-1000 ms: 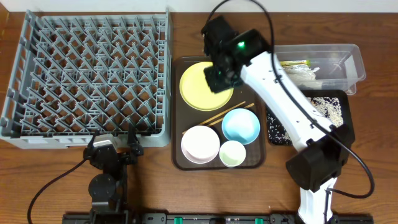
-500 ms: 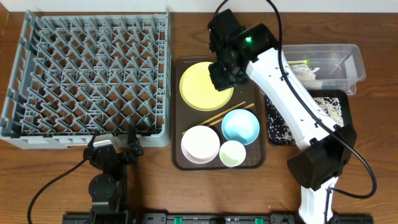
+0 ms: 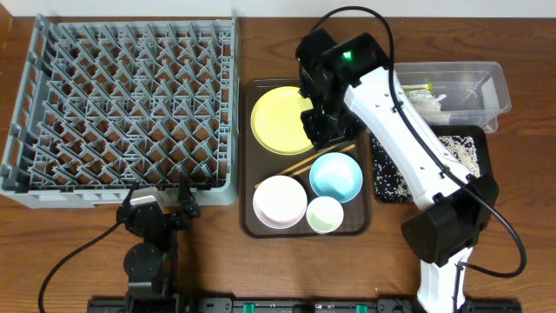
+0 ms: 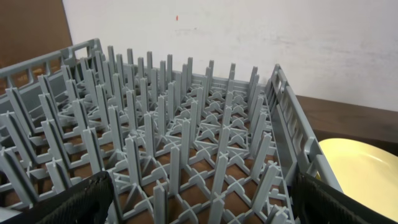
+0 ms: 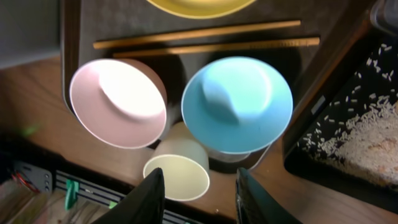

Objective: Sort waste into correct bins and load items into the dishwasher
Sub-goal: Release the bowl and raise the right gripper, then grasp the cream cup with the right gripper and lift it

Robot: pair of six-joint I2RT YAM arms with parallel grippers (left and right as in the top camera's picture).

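Right pincer (image 5: 198, 186) half spread, empty, hovering above the blue bowl (image 5: 237, 102) and chopsticks (image 5: 199, 33); yellow plate (image 3: 278, 119) at its 9 o'clock. Left pincer (image 3: 159, 202) spread wide, empty, at the rack's (image 3: 122, 96) 6 o'clock.

Robot lab bench, staged as kitchen. Left arm (image 3: 149, 242), right arm (image 3: 395, 122) by black rail (image 3: 217, 305) at wooden table (image 3: 265, 43) edge. Bare white wall (image 4: 261, 37) beyond left fingers (image 4: 62, 205), past dish rack (image 4: 174, 137). Brown tray (image 5: 106, 18) with bowls (image 5: 236, 102) below right fingers (image 5: 149, 199).
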